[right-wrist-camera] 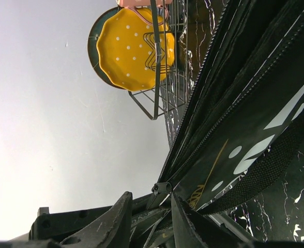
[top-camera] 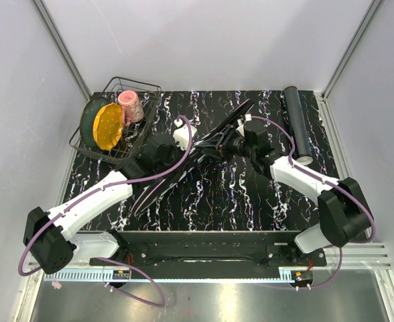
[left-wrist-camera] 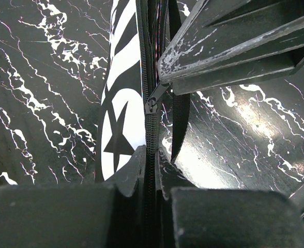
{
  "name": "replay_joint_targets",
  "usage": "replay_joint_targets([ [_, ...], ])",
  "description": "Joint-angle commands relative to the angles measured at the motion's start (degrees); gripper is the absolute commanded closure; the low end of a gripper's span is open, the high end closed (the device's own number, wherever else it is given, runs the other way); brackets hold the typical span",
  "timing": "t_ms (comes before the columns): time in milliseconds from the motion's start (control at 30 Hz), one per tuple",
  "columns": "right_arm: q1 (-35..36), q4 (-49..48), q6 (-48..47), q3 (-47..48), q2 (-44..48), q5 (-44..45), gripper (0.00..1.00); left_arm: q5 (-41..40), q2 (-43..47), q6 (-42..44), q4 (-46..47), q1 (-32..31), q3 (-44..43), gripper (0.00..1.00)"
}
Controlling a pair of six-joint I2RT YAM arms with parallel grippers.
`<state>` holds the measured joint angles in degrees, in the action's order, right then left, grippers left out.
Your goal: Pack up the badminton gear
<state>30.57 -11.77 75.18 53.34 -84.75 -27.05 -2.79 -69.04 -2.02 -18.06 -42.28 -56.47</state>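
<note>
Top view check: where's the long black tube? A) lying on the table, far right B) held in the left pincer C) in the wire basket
A: the tube lies on the table at the far right, away from the wire basket; the left pincer is shut on the bag instead.

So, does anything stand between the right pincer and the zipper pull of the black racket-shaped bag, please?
Nothing visible does; the right pincer sits directly at the zipper pull on the black racket-shaped bag.
</note>
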Motion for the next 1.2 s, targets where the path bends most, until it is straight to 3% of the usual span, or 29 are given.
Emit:
replay_joint_targets([
  [0, -0.07, -2.99, 1.99, 1.41, -1.47, 0.24, 0.60, 0.33, 2.24, 0.00, 5.14, 0.27, 0.22, 1.00],
  [433, 0.63, -5.11, 3.57, 1.59, -2.44, 1.65, 0.68, -0.11, 2.15, 0.88, 4.88, -0.17, 0.30, 1.00],
  [700, 0.72, 0.08, 3.57, 3.87, -3.14, 2.26, 0.79, -7.75, 1.54, 4.57, 3.47, -2.72, -0.13, 1.00],
  [1167, 1.43, 5.53, 2.43, 6.51, -2.18, 4.02, 0.87, -14.08, 0.48, 6.94, 2.25, -5.09, -0.49, 1.00],
])
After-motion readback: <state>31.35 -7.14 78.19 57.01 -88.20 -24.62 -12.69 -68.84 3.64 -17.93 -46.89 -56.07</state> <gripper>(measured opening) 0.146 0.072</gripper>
